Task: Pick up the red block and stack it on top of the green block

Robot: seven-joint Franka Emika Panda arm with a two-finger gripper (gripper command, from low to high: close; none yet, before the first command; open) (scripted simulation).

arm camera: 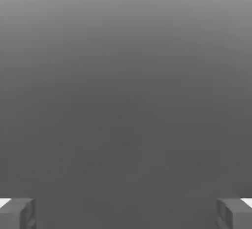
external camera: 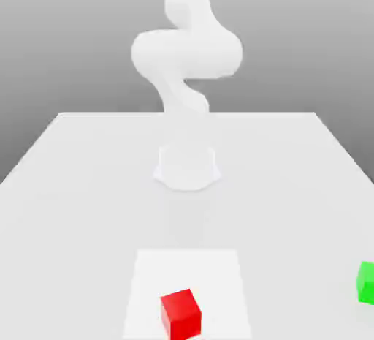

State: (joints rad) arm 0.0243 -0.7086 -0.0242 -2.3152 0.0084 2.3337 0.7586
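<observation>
While the white Panda arm (external camera: 186, 61) rises from its round base (external camera: 187, 167) at the far middle of the white table (external camera: 73, 185), both blocks lie on the near part of the table. The red block (external camera: 180, 314) sits on a slightly brighter square patch (external camera: 219, 273) of the table surface, close to the near edge and about in line with the base. The green block (external camera: 366, 282) is on the table well apart from the red one, at the exterior view's right, and the picture border cuts it. Nothing touches either cube. In the hand view, the gripper (arm camera: 126, 213) is released: its two grey fingertips (arm camera: 19, 212) stand far apart at the two sides, with nothing between them, before a plain grey background.
</observation>
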